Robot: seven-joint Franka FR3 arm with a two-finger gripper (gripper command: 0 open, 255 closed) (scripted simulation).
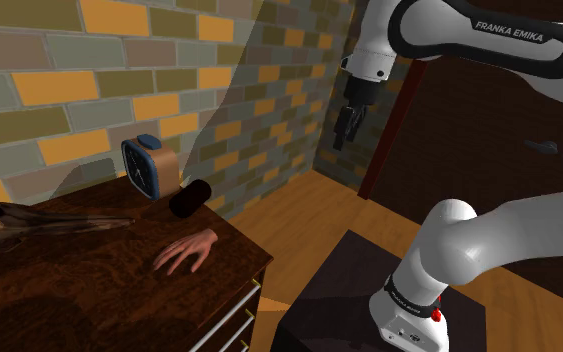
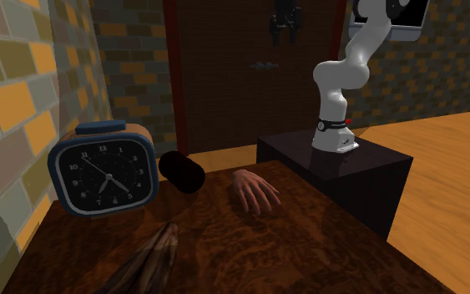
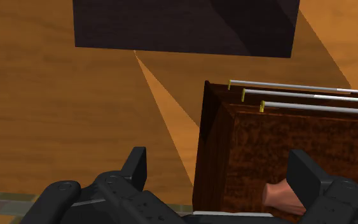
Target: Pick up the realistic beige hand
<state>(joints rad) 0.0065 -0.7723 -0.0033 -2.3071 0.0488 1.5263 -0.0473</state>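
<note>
- Claw (image 1: 344, 130) hangs high above the floor (image 1: 309, 215), away from the desk (image 1: 79, 295), its two fingers apart with nothing between them.
- Flat on the desk lies the beige hand (image 1: 187, 250), close to a blue clock (image 1: 144, 167).

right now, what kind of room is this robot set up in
Likely a bedroom or similar room in a house: a dark wooden chest of drawers with an alarm clock on top, multicoloured brick walls and a wooden floor.
</note>
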